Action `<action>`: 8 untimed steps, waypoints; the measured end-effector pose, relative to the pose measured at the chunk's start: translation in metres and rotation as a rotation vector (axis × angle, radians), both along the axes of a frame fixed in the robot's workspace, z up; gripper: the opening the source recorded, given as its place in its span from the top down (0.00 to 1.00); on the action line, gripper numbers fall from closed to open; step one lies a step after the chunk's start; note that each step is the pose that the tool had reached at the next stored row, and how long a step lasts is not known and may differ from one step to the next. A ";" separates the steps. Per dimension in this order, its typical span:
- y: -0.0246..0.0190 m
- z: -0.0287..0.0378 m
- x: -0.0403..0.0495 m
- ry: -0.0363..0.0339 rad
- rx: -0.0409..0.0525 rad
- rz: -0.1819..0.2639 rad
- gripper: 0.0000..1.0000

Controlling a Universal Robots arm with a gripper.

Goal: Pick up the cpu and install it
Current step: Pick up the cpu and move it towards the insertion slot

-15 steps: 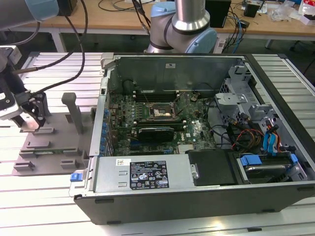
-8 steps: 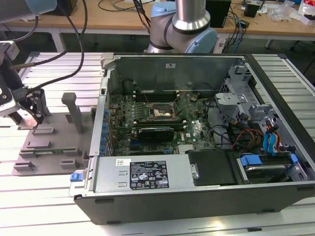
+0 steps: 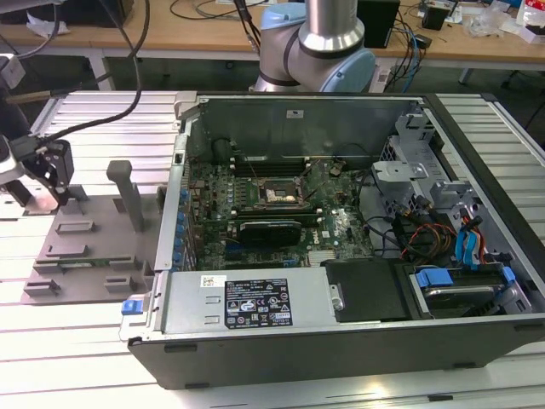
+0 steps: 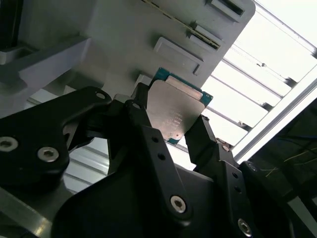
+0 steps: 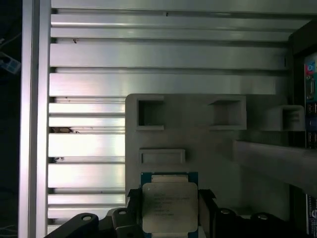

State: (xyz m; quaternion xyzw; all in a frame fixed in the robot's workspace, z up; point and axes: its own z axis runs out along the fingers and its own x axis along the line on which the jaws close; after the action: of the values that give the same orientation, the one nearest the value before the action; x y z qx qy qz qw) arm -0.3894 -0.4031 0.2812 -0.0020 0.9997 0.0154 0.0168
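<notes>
Silver-topped cpu — clamped in the black gripper, grey fixture plate behind

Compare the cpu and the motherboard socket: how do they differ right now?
The cpu is silver-topped with a green rim; the socket is black-framed. The cpu is held in the gripper at the grey fixture; the socket lies inside the case. Both are square.

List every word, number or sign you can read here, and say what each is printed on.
No text here can be read.
cpu, faint print on its metal top: too blurred.
black-and-white label on the power supply: too small.
white sticker on the case wall: too small.
</notes>
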 end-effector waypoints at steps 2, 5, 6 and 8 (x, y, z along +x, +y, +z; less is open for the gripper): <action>0.0000 0.0032 0.0000 0.0000 -0.0002 0.000 0.45; 0.0000 0.0137 0.0000 0.0000 -0.0005 0.000 0.45; 0.0000 0.0162 0.0000 0.0000 -0.0005 0.000 0.45; 0.0000 0.0216 0.0000 0.0000 -0.0007 0.000 0.45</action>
State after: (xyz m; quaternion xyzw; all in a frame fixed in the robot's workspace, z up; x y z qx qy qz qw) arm -0.3894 -0.4031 0.3028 -0.0020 0.9997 0.0150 0.0168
